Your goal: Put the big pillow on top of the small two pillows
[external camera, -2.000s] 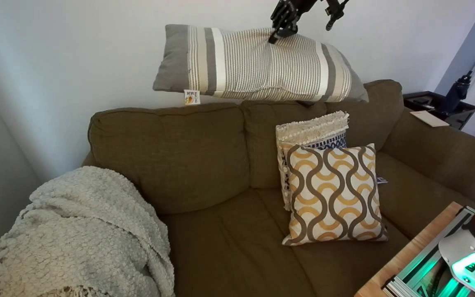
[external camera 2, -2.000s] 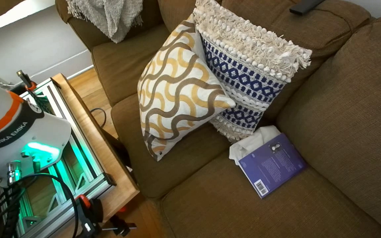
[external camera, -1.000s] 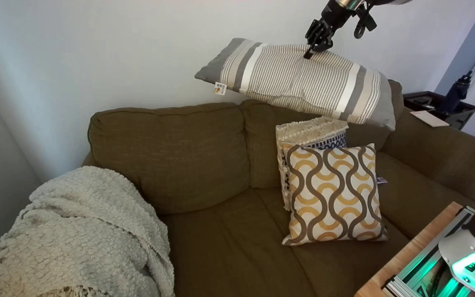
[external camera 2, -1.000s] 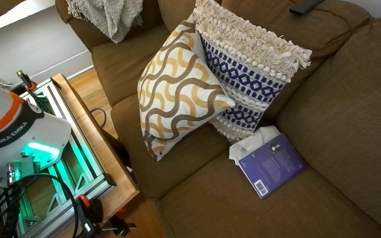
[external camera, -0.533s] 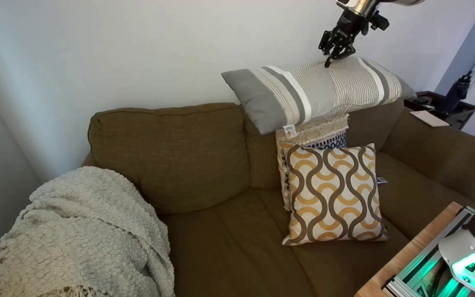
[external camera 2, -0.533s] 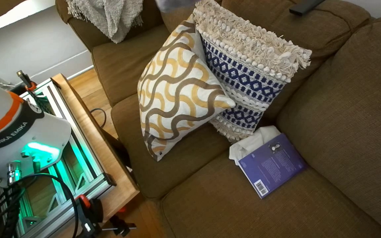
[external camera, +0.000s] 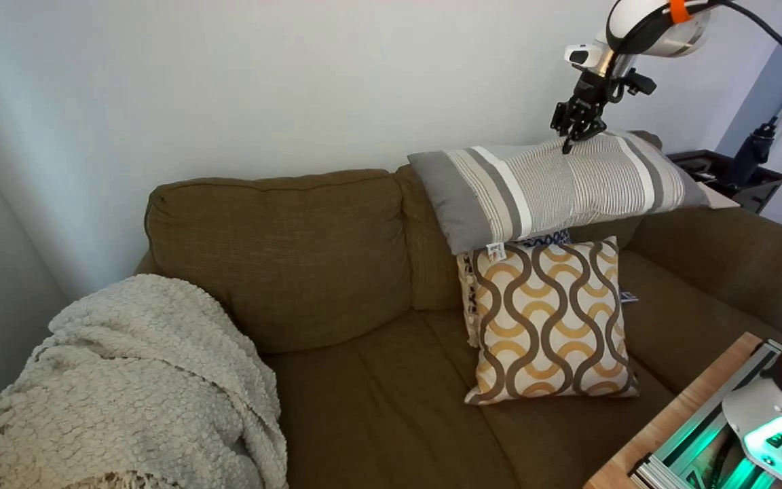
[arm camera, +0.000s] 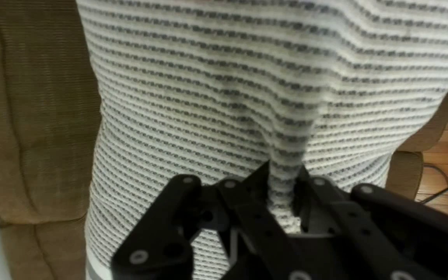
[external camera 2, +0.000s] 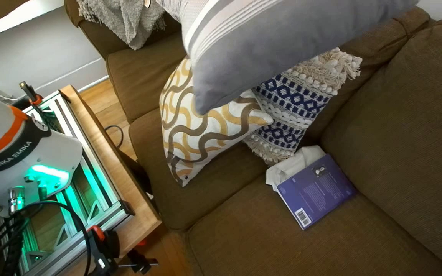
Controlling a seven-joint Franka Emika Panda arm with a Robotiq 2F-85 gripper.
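Gripper (arm camera: 284,179): pinching a fold of big pillow (external camera: 561,187)!
Book (external camera 2: 317,191): there, purple, on the sofa (external camera 2: 259,237) near fringed pillow (external camera 2: 297,99).
Blanket (external camera: 140,380): heaped well apart.

Big pillow (external camera: 554,190): ribbed matt cloth mid-length, plainer matt grey cloth at corners. Wavy-pattern pillow (external camera: 554,326): smooth matt cloth. Fringed pillow (external camera 2: 294,97): knotted, rough, shaggy along top edge. Sofa (external camera: 282,258): coarse matt weave. Blanket (external camera: 140,380) over sofa corner: nubby, fluffy. Book (external camera 2: 315,191): smooth printed cover. Table (external camera 2: 142,209): smooth wood along edge, bare metal frame (external camera 2: 109,191) set in from it. Gripper (arm camera: 285,181): matt black, metal or plastic unclear from here.
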